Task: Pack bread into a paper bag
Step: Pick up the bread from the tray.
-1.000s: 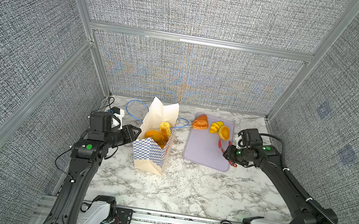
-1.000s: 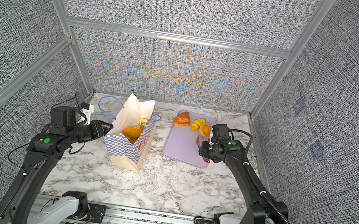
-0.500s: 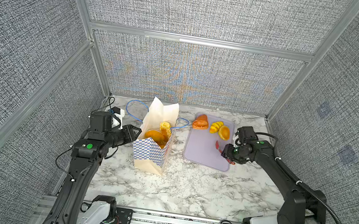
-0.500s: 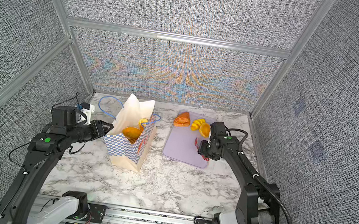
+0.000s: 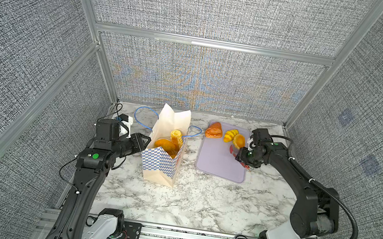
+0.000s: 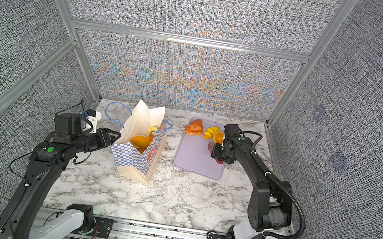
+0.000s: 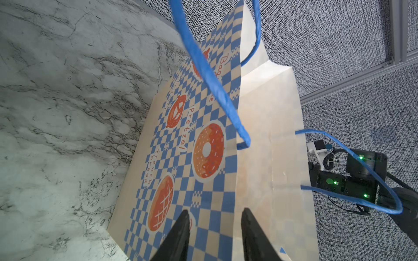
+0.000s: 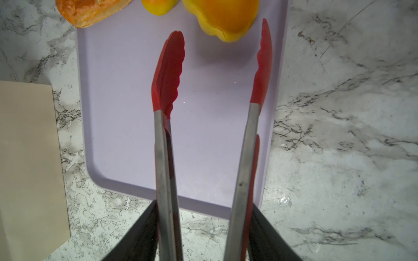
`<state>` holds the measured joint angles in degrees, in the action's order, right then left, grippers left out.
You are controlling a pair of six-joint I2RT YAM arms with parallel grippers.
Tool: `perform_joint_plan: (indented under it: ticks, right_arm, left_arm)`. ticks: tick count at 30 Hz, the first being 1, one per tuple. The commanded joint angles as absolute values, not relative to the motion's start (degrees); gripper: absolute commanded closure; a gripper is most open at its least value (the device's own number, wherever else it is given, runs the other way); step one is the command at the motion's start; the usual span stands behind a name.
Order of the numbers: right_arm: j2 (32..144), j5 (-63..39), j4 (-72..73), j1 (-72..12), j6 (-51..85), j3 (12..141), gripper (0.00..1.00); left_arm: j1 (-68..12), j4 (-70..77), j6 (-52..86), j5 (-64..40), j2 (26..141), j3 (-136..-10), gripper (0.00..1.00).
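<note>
Plainly, three pieces of bread (image 5: 214,130) lay on the lilac tray (image 5: 217,165), with others already inside the upright paper bag (image 5: 160,164), printed "Pretzel", "French bread" and a cut-off "Bag…". The right claw (image 8: 203,210) clenched the tongs (image 8: 164,158), their red tips spread just beside a glossy yellow roll (image 8: 226,18), which could squirt out. The left claw (image 7: 216,211) stood parted at the bag's side, pinching nothing visible. A knock on the rim might topple it on the surface (image 5: 198,203).
</note>
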<state>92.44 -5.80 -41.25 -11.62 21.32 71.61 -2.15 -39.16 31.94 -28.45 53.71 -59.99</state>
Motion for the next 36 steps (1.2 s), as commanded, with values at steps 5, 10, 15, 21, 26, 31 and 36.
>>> perform_joint_plan:
  ticks: [5, 10, 15, 21, 26, 31, 36]
  right_arm:
    - [95.9, -5.6, -40.3, -11.1, 20.0, 75.6, 0.41]
    - [98.1, -6.0, -40.2, -10.0, 19.7, 77.4, 0.41]
    - [99.9, -7.2, -39.6, -9.2, 19.3, 78.6, 0.41]
    - [101.0, -7.9, -39.5, -8.9, 19.1, 80.2, 0.42]
    - [101.0, -8.3, -39.6, -8.8, 19.1, 80.5, 0.46]
    - [99.1, -8.5, -39.6, -8.8, 19.5, 79.3, 0.52]
    - [96.0, -9.0, -39.5, -8.9, 20.0, 77.4, 0.55]
  left_arm:
    - [-2.2, -39.9, 31.5, -28.1, 53.5, -60.4, 0.6]
    - [-2.2, -40.1, 31.6, -28.0, 53.3, -60.4, 0.6]
    - [-2.1, -40.2, 31.7, -27.9, 53.4, -60.5, 0.6]
    - [-2.2, -40.5, 31.6, -27.9, 53.3, -60.7, 0.6]
    - [-2.2, -40.5, 31.6, -27.9, 53.3, -60.8, 0.6]
    - [-2.2, -40.2, 31.7, -27.9, 53.2, -60.9, 0.64]
    - [-2.2, -39.6, 32.1, -28.4, 53.3, -60.6, 0.7]
